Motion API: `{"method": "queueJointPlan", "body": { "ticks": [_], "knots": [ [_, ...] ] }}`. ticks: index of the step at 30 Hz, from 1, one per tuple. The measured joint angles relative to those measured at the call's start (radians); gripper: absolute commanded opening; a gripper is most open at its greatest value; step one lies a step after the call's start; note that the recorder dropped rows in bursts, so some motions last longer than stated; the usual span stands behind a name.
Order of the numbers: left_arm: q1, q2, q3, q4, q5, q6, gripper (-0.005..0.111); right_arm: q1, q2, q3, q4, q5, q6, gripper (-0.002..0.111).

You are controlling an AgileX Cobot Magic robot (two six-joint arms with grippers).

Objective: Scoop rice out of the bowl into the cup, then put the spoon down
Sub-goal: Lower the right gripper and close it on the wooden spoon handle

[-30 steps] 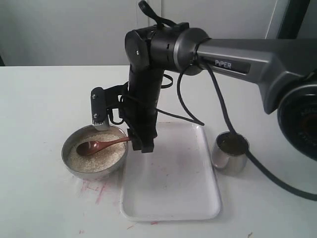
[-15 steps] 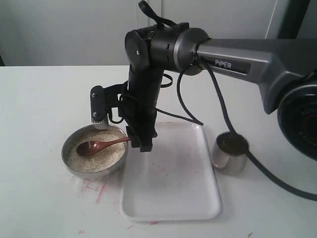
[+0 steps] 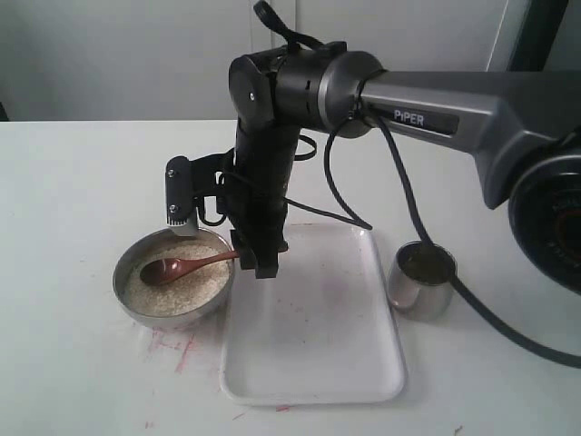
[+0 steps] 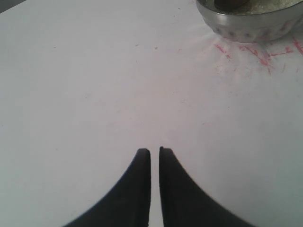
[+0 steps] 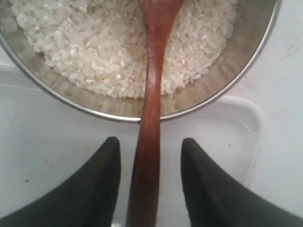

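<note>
White tray (image 3: 313, 336), rectangular, rounded corners, flat on white counter (image 3: 73, 200). Faint reddish specks on tray floor. Red scribble marks (image 3: 177, 350) on counter just left of tray. Pale wall (image 3: 136, 54) behind.
</note>
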Motion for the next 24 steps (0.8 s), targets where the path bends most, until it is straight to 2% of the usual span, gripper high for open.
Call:
{"method": "queueJointPlan", "body": {
  "ticks": [24],
  "knots": [
    [0.0, 0.0, 0.0, 0.0, 0.0, 0.0, 0.014, 0.0, 0.026, 0.0, 0.0, 0.0, 0.0, 0.028]
  ]
}}
